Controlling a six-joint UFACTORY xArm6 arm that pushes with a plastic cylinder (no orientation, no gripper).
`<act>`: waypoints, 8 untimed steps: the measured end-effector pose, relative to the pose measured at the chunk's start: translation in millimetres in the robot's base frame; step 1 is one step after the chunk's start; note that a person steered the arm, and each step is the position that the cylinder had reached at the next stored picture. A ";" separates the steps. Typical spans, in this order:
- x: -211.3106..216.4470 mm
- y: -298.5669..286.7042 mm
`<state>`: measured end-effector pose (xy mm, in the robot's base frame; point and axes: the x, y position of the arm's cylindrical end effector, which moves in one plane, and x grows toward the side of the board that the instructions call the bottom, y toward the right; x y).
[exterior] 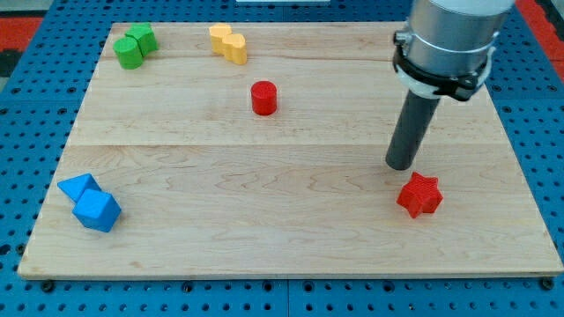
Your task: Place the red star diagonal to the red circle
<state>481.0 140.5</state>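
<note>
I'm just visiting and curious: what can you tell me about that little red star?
The red star is a small, chunky block with blunt points, seemingly painted wood, lying flat on the pale wooden board near the view's bottom right. My tip stands just above and left of it, very close; whether they touch is unclear. No other block is near.

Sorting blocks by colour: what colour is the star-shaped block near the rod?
Red: the red star-shaped block, seen in the camera view, just below my tip.
</note>
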 end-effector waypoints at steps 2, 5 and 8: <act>49.8 63.5; 116.2 164.8; 119.8 110.5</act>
